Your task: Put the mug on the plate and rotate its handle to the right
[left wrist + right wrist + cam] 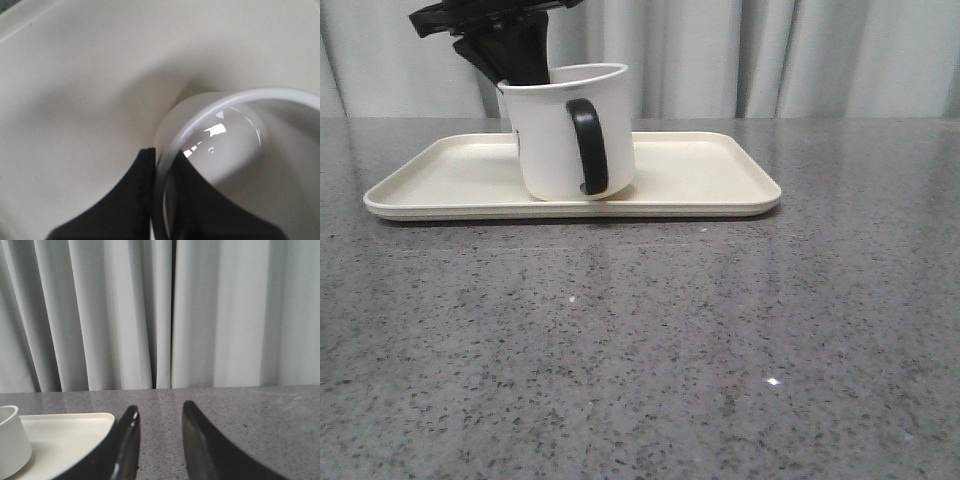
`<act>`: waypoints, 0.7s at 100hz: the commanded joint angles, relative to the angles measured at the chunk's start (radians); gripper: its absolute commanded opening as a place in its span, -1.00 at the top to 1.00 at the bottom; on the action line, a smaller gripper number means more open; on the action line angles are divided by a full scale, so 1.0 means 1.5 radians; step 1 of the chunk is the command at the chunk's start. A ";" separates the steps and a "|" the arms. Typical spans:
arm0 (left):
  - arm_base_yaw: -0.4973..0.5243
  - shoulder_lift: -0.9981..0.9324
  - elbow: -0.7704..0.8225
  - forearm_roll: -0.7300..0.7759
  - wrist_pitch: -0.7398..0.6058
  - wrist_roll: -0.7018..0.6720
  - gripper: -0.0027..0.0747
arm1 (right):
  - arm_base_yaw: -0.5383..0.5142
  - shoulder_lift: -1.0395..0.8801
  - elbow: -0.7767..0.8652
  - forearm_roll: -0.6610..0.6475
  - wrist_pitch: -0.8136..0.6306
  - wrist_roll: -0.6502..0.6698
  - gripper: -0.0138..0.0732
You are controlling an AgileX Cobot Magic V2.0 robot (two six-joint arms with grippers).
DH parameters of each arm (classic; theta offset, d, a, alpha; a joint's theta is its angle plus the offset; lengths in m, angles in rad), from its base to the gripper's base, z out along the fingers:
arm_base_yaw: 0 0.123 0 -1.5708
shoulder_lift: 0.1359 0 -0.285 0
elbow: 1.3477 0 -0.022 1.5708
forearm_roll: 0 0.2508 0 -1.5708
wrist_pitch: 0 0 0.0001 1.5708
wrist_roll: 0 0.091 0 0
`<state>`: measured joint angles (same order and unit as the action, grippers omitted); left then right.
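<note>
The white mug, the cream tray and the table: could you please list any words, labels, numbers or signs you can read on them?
None can be read.
White cylindrical mug with black handle: no lettering; a dark mark at its left edge is too cut off to identify.
Cream rectangular tray: blank.
Grey speckled table: blank.

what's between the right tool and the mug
In the right wrist view, only bare plate surface and grey table lie between the open right tool and the mug.
</note>
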<state>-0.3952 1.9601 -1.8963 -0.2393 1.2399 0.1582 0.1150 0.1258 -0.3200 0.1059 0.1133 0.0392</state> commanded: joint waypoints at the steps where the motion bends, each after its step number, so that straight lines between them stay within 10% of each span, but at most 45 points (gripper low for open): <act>1: -0.006 -0.035 -0.020 -0.040 -0.015 0.000 0.96 | -0.004 0.014 -0.021 -0.002 -0.052 -0.004 0.14; 39: -0.006 -0.035 -0.020 -0.050 -0.017 0.000 0.24 | -0.004 0.014 -0.021 -0.002 -0.052 -0.004 0.14; 70: -0.006 -0.035 -0.078 -0.049 -0.006 0.000 0.22 | -0.004 0.014 -0.021 -0.002 -0.052 -0.004 0.14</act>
<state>-0.3952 1.9601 -1.9339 -0.2837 1.2458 0.1582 0.1150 0.1258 -0.3200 0.1059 0.1133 0.0392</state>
